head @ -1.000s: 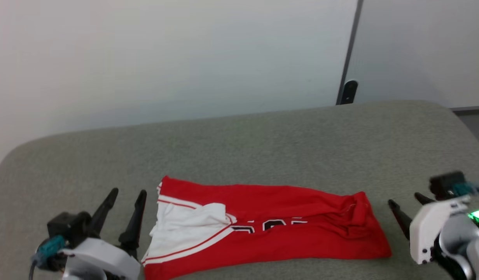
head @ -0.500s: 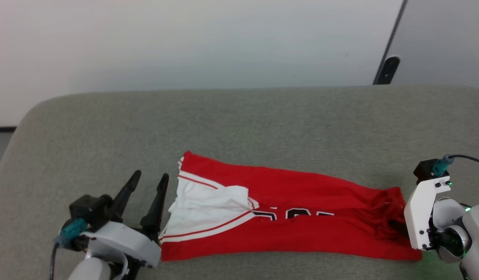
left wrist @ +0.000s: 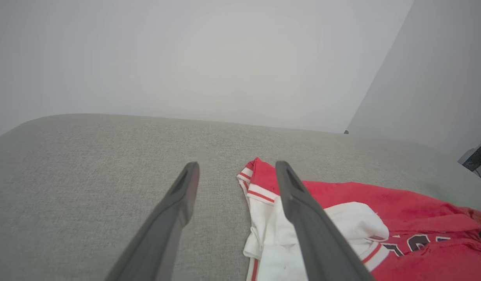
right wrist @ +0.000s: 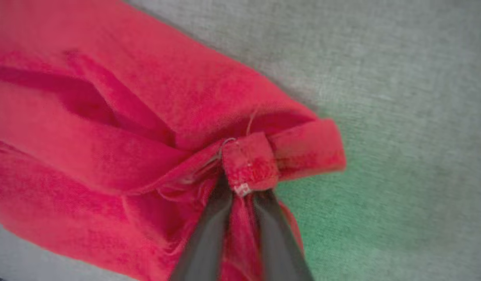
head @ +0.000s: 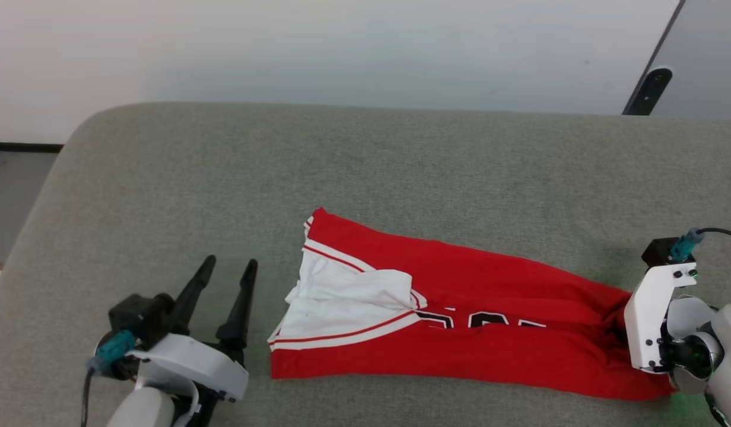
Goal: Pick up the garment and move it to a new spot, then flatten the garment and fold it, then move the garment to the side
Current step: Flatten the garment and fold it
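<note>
Red garment (head: pixel 490 350) lies folded in a long band across the grey cushion (head: pixel 365 178), near its front edge. The white sleeve (head: pixel 353 296) end is toward the robot's left and the hem end toward its right.

At the hem end the right gripper (right wrist: pixel 242 191) is pinched onto a bunched corner with red cloth between its fingers, likely the hold for dragging the piece aside. Over by the sleeve, the left gripper (head: pixel 231 261) is spread wide and holds nothing. It sits just beside the cloth without touching, probably waiting its turn.

The head view hides the right fingers behind the white wrist housing (head: pixel 650 320). The right wrist view shows the pinch and the rolled hem (right wrist: pixel 303 150). The left wrist view shows the striped trim (left wrist: pixel 260 193) up close.
</note>
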You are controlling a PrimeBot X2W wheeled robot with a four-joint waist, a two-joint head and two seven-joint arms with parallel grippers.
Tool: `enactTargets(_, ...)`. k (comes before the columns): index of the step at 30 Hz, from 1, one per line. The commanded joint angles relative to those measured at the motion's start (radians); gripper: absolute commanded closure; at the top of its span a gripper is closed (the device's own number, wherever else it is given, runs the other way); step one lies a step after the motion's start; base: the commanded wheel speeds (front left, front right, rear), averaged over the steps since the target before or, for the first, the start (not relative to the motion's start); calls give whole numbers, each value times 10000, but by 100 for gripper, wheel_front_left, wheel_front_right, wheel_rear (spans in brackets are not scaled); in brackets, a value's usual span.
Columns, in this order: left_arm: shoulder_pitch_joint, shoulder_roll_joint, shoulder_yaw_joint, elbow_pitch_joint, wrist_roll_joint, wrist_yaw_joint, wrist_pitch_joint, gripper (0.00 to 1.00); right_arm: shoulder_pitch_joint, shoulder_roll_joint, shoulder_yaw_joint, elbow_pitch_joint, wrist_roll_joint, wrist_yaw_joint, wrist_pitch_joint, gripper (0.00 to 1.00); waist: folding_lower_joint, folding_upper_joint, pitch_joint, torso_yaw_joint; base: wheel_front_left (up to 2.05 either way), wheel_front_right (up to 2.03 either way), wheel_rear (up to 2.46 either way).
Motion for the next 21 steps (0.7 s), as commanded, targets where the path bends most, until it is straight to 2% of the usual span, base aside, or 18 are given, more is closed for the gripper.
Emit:
enactTargets(1, 8, -35, 67, 45, -47, -36, -71, 0, 380, 175, 206, 268, 159, 1, -49, 100, 0, 0, -60, 43, 0, 0, 0)
enactTargets(14, 254, 120, 448, 172, -182, -48, -149, 0, -174, -1138, 168, 737, 677, -16, -889, 100, 0, 0, -380, 133, 0, 0, 0)
enactTargets(21, 507, 214, 616, 199, -302, 60, -158, 0, -555, -1322, 226, 608, 1043, -7, -627, 100, 0, 0, -736, -58, 0, 0, 0)
